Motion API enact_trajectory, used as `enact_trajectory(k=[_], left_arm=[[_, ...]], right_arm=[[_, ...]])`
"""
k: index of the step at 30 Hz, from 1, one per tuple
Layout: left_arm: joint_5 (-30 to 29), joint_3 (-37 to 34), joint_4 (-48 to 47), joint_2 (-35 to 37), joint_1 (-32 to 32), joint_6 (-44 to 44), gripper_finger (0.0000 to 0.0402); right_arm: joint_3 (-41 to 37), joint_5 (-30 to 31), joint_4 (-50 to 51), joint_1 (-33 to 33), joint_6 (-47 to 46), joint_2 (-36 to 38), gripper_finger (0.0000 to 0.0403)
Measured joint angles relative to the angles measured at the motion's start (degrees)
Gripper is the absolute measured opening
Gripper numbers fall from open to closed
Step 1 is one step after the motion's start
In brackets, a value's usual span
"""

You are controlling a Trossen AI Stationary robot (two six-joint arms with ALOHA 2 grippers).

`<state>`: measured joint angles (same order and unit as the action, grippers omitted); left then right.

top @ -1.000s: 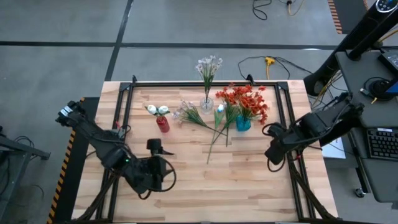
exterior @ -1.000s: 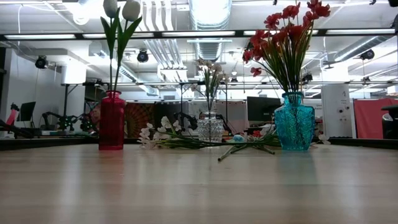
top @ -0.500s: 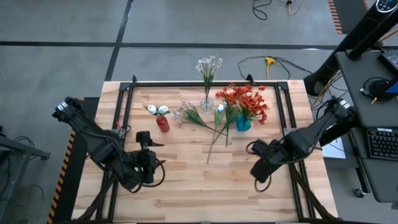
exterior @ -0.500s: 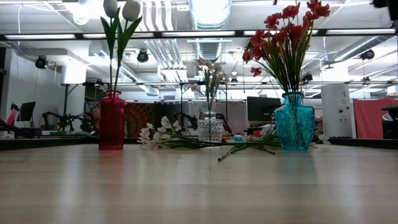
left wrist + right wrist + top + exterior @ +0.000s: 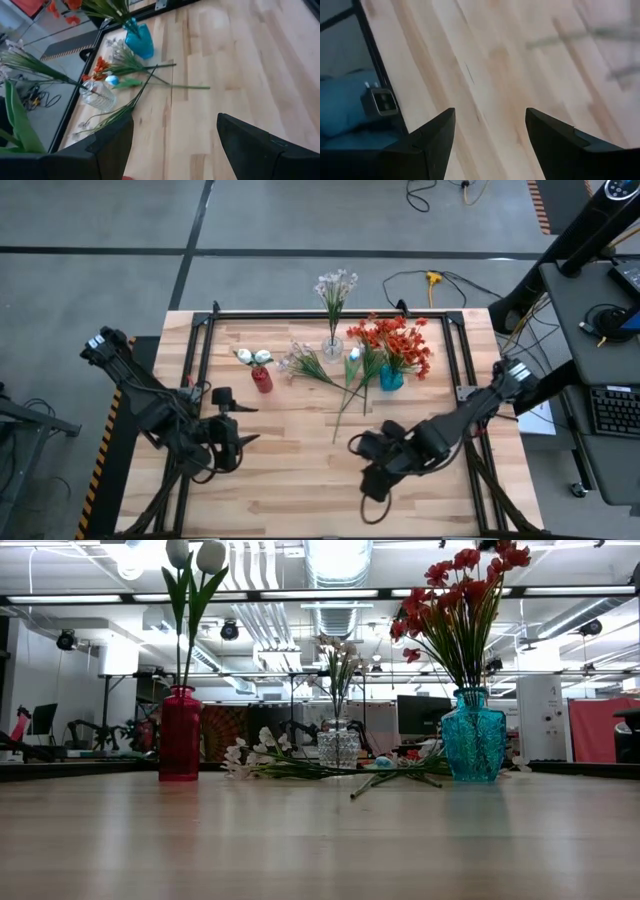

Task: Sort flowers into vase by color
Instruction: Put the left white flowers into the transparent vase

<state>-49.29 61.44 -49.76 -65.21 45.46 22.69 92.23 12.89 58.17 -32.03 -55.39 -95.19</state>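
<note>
- Sorting waits on the loose flowers (image 5: 345, 385) lying on the table (image 5: 300, 490) at its far middle, between the red vase (image 5: 262, 379) on the left and the blue vase (image 5: 391, 377) on the right, with the clear vase (image 5: 333, 348) just behind them.
- The pile is a pale spray (image 5: 300, 360) toward the left and green stalks trailing toward the near side; a few orange blooms (image 5: 101, 65) lie beside the clear vase.
- The red vase holds white buds (image 5: 196, 555), the blue one orange-red blooms (image 5: 462, 580), the clear one a pale spray.
- I judge these stems light and springy, with soft heads that would crush; the thin stalks could slip or roll. I would pinch a bare stalk at mid-length, clear of leaves and blossoms.
- My right gripper (image 5: 372, 478) hangs over bare wood, nearer than the pile and apart from it, fingers spread and empty.
- My left gripper (image 5: 226, 452) sits over the near left of the table, well apart from the stems, fingers also spread, holding nothing.
</note>
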Motion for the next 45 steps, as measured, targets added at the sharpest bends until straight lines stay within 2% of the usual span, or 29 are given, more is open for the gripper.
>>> enact_trajectory(k=[4, 10, 22, 26, 33, 45], left_arm=[[0.2, -1.1, 0.1, 0.8, 1.0, 0.9, 0.0269], [0.3, -1.2, -0.3, 1.2, 2.5, 1.4, 0.0269], [2.5, -2.7, -5.1, -0.3, 2.8, 9.1, 0.0269], [3.4, -2.9, -5.0, -1.0, 2.9, 7.8, 0.0269], [3.3, -2.9, -5.7, -0.3, 2.9, 7.6, 0.0269], [2.7, -3.1, -8.7, -0.3, 2.9, 10.0, 0.0269]], right_arm=[[7.7, 3.9, 0.1, 0.7, 6.9, -4.6, 0.0233], [19.5, 6.4, 1.9, 2.5, 16.0, -10.7, 0.0233], [38.1, 14.3, 14.0, 8.4, 23.1, -19.2, 0.0233], [39.9, 16.1, 16.4, 10.5, 23.4, -20.2, 0.0233], [38.4, 17.2, 16.2, 15.4, 26.3, -21.1, 0.0233], [38.2, 17.2, 17.6, 22.8, 31.9, -30.8, 0.0233]])
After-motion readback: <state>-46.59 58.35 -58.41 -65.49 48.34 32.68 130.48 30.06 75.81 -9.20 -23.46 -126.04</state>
